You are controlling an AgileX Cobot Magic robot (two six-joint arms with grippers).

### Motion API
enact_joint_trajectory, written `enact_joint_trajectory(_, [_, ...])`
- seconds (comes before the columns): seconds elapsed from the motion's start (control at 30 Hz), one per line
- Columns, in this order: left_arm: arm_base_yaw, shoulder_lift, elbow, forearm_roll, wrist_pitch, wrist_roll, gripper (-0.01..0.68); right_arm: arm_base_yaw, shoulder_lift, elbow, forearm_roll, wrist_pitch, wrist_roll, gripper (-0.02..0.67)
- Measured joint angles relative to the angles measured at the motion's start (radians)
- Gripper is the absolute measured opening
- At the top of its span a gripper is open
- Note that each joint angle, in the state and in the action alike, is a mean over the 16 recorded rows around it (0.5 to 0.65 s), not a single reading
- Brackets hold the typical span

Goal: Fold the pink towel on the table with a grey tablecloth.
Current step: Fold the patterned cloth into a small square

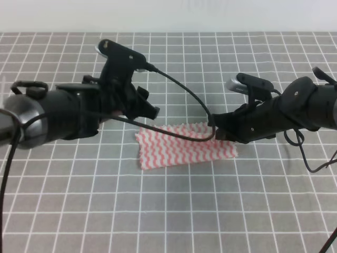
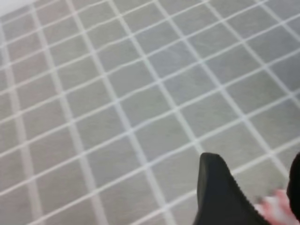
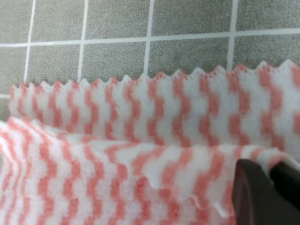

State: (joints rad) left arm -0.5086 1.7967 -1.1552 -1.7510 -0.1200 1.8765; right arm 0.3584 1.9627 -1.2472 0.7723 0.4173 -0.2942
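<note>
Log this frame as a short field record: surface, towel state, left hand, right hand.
surface: table with a grey tablecloth, white grid lines
towel: pink towel, lying already doubled over into a strip
left hand: raised near the towel's far left corner, a bit of pink between its fingers
right hand: at the towel's right end, pinching an upper layer

left gripper point(image 1: 138, 108) raised; right gripper point(image 1: 220, 132) low, clamped

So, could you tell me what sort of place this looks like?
Probably a lab test bench: the table with a grey tablecloth has a white grid, and only the pink towel lies between left gripper and right gripper.
</note>
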Motion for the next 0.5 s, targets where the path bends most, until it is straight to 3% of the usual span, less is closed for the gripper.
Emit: enact_joint_trajectory(0.5, [0.0, -0.007, 0.06, -0.004, 0.108, -0.028, 0.204, -0.002, 0.0, 0.0, 0.0, -0.021, 0.0, -0.015])
